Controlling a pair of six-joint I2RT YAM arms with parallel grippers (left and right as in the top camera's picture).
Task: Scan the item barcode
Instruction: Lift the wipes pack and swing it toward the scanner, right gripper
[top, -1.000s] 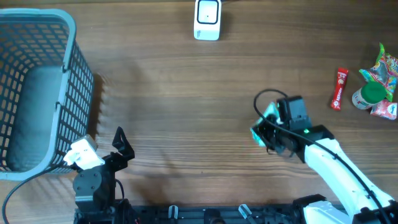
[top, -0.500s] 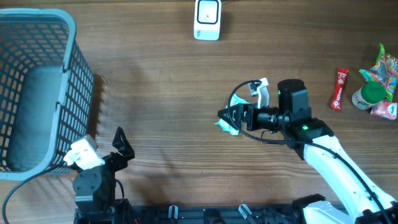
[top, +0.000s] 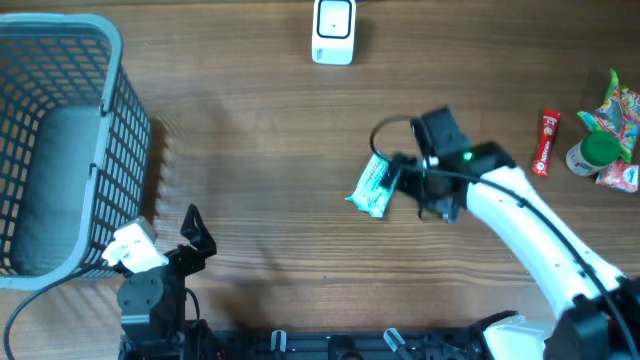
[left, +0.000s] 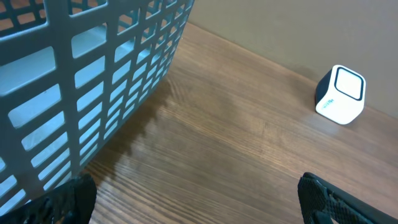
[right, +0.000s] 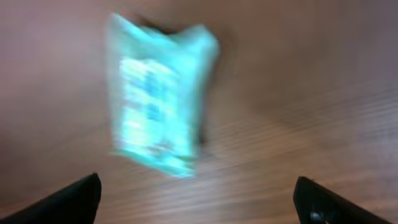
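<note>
Right claw (right: 199, 198) spread wide, gripping nothing; teal packet (right: 158, 99) lies loose at its twelve o'clock. Left claw (left: 199, 200) gapes beside the basket (left: 93, 74).

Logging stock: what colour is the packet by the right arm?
Teal packet, white print; overhead view clearest.

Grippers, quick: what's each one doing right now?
Left gripper: open, holding nothing.
Right gripper: open, not gripping the teal plastic snack packet just ahead of its fingers.
</note>
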